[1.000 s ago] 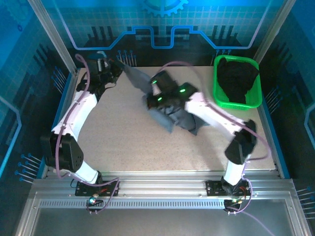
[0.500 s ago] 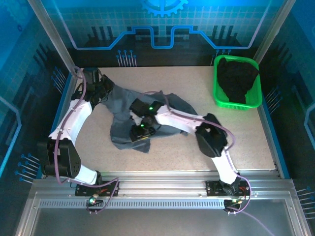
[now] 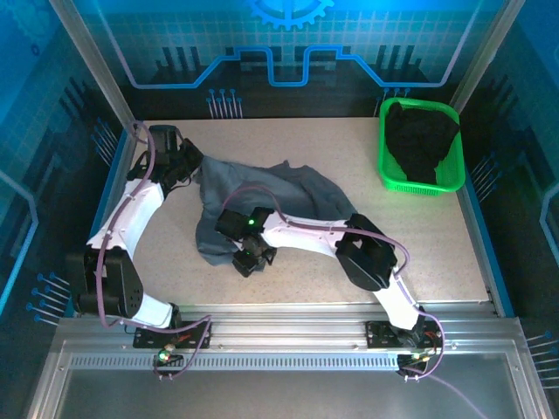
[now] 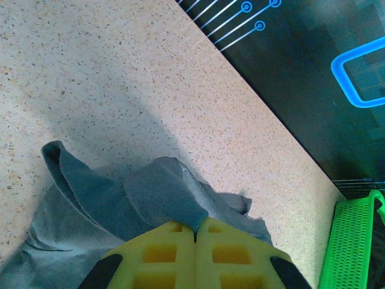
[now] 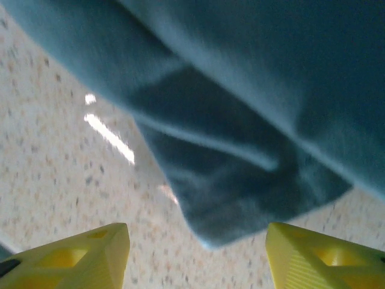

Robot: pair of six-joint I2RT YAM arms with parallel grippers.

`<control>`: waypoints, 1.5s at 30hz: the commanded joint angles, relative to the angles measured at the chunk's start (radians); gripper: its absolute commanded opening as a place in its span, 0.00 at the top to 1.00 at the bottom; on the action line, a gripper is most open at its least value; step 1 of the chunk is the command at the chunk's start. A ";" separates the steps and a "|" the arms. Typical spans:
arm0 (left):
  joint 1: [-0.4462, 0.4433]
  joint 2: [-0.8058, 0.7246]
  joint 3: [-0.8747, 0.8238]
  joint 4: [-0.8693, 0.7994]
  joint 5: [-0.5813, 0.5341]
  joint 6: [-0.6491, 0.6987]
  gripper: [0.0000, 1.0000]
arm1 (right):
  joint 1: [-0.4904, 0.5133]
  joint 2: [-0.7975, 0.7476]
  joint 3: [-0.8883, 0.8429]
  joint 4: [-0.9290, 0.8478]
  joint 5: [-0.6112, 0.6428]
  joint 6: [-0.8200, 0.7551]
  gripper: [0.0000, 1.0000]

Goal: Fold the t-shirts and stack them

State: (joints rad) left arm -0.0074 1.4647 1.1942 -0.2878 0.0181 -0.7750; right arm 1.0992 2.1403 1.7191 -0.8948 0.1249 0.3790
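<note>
Slate-grey t-shirt (image 3: 262, 188) is lying crumpled and unfolded on the desk (image 3: 419, 236), left of centre, spreading from about 10 o'clock toward the middle in the top view.

Left claw (image 3: 188, 166) is sitting at the shirt's 10 o'clock corner. In the left wrist view the left claw (image 4: 194, 226) is showing its yellow fingers (image 4: 162, 253) pressed flat together with no gap. A fold of the grey t-shirt (image 4: 120, 211) is running in between the tips, so it is gripping the cloth. The fabric is bunching up in a ridge just ahead of the tips.

Right claw (image 3: 249, 257) is hovering at the shirt's 6 o'clock edge. In the right wrist view the right claw (image 5: 195, 241) is standing wide open, its fingers (image 5: 96, 253) far apart and holding nothing. A corner of the grey t-shirt (image 5: 271, 90) is lying just ahead of the gap. The picture is blurred, so whether the tips are touching the cloth I cannot tell.

Black t-shirt (image 3: 419, 140) is lying heaped inside the green basket (image 3: 384, 166) at the desk's 2 o'clock corner, well apart from both claws.
</note>
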 commanded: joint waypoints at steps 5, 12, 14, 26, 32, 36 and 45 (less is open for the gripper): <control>0.004 -0.026 0.001 0.000 -0.006 0.019 1.00 | 0.013 0.075 0.030 -0.067 0.066 -0.044 0.39; 0.003 -0.027 0.010 -0.012 -0.004 0.024 1.00 | 0.008 0.144 0.049 -0.106 0.034 -0.018 0.55; 0.003 -0.029 0.013 -0.013 -0.005 0.028 1.00 | 0.008 0.131 0.007 -0.104 0.040 -0.005 0.63; 0.017 -0.001 0.062 -0.052 0.079 -0.062 1.00 | -0.185 -0.262 -0.168 -0.054 0.121 0.041 1.00; 0.077 0.016 0.159 -0.021 0.169 -0.249 1.00 | -0.428 -0.440 0.003 -0.051 0.159 0.061 1.00; 0.123 -0.046 0.221 0.018 0.145 -0.350 1.00 | -0.561 -0.510 0.128 -0.007 0.180 0.052 1.00; 0.136 -0.302 0.322 0.031 -0.017 -0.354 1.00 | -0.681 -0.744 0.155 0.112 0.195 0.004 1.00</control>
State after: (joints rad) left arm 0.1188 1.2427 1.4528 -0.3054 0.0719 -1.1126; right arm 0.4412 1.4853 1.8824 -0.8471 0.2989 0.4019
